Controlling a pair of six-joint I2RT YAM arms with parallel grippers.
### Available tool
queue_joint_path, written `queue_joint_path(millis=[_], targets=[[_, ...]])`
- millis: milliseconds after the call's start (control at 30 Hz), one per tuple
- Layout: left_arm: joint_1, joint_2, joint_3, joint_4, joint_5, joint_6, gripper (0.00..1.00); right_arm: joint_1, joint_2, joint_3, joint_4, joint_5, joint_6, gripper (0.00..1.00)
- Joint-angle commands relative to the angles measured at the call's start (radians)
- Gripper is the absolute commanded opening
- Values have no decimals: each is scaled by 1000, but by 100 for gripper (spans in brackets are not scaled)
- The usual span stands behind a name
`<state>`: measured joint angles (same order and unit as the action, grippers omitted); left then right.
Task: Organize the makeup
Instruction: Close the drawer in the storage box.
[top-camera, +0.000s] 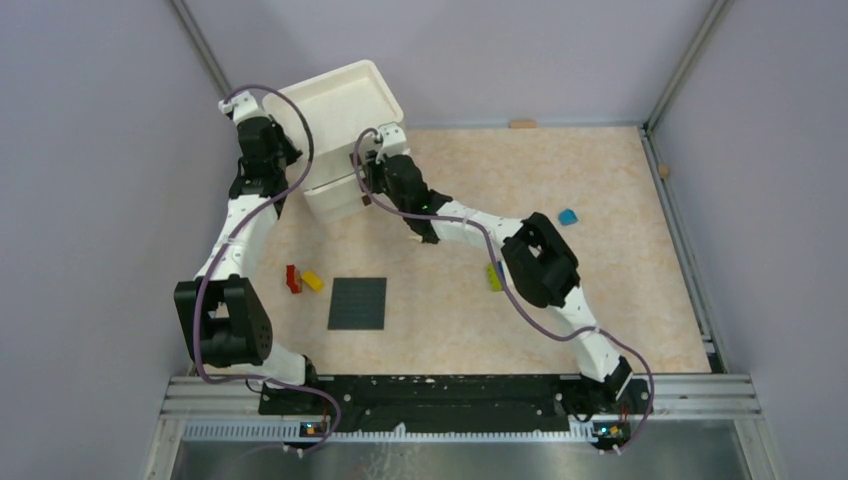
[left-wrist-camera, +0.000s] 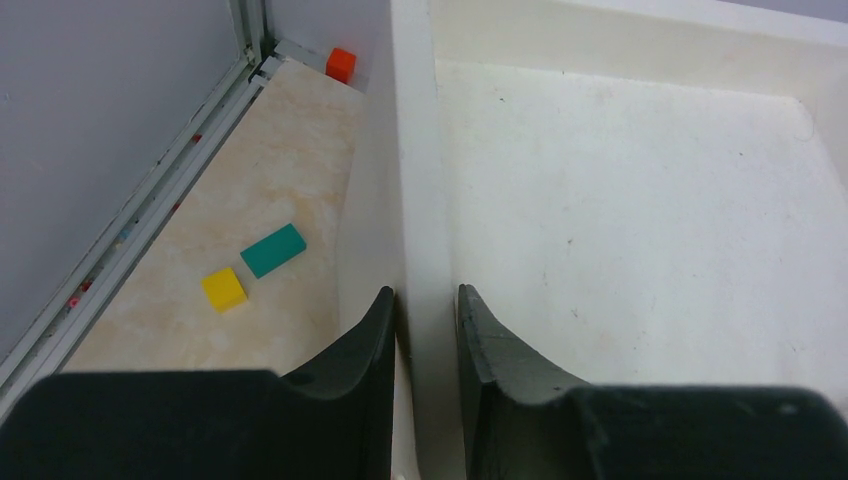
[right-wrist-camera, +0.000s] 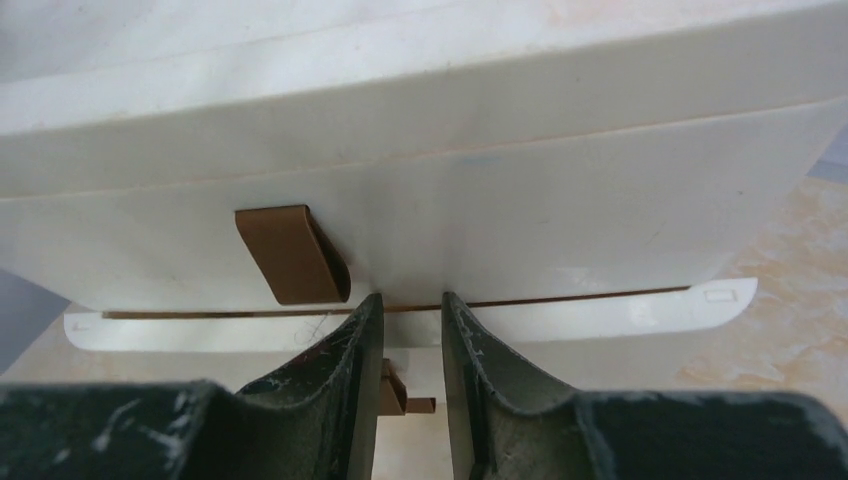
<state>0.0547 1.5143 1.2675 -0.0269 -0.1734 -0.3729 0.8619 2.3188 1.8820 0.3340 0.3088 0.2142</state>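
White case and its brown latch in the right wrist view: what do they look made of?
White case: probably moulded plastic, smooth with a soft sheen, judging by its thin walls and rounded lip. Brown latch: looks like a thin bent strip with a matte finish. It could be plastic or faux leather; the view leaves that open.

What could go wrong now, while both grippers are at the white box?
The left gripper pinches only the thin raised rim of the white box's top; it may slip off.
The right gripper is at the front of the open lower drawer, to push it shut; a push may slip off or shift the whole box.
Toy bricks lie beside the box and could block it if moved there.
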Motion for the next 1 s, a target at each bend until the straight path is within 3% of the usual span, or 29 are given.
queue_joint_path(millis=[0,167,333,567,833,967], targets=[[-25,-1,-33,-87,161,-17,0,-3,-53,-96,136,-37,27,27],[-25,0,-30,-87,160,-18,0,-1,-187,-304,303,-39,17,27],[-25,1,-30,-88,157,-17,0,4,-222,-388,341,-45,31,27],[-25,3,-30,-90,163,-18,0,4,-107,-262,251,-51,59,27],[-26,3,-31,-88,166,-18,0,-6,58,7,116,-72,84,27],[-24,1,-31,-90,168,-18,0,-5,51,-6,127,-92,96,27]])
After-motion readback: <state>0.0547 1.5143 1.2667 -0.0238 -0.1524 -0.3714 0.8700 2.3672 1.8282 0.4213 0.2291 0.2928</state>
